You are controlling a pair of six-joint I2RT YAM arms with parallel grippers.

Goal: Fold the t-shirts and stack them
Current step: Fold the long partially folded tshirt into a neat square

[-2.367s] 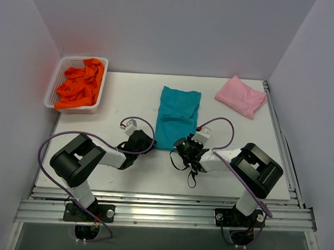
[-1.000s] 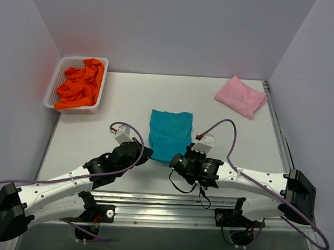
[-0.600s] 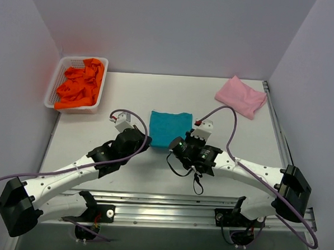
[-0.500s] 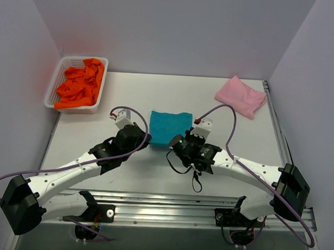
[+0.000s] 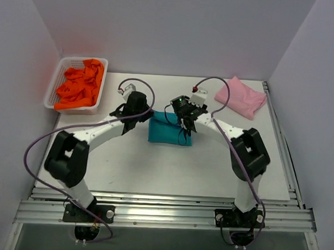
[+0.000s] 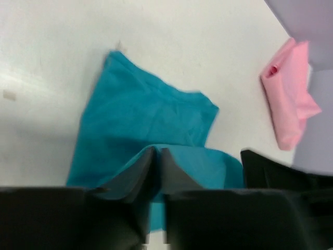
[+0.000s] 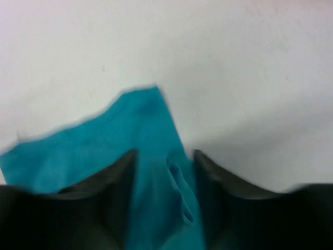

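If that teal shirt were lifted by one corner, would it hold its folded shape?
Probably not. The teal t-shirt lies in soft wrinkled layers, so it would likely droop and unfold. It looks thin, so probably light. Pushed, it would likely bunch rather than slide whole.

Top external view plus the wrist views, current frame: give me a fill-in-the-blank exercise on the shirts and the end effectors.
1. The folded t-shirt between the left end effector and the right end effector is ______ in colour.
2. The crumpled t-shirts in the white basket are ______.
3. The pink t-shirt lies at the far ______ corner of the table.
4. In the right wrist view, the right end effector is ______, not shut.

Missing words: teal; orange; right; open
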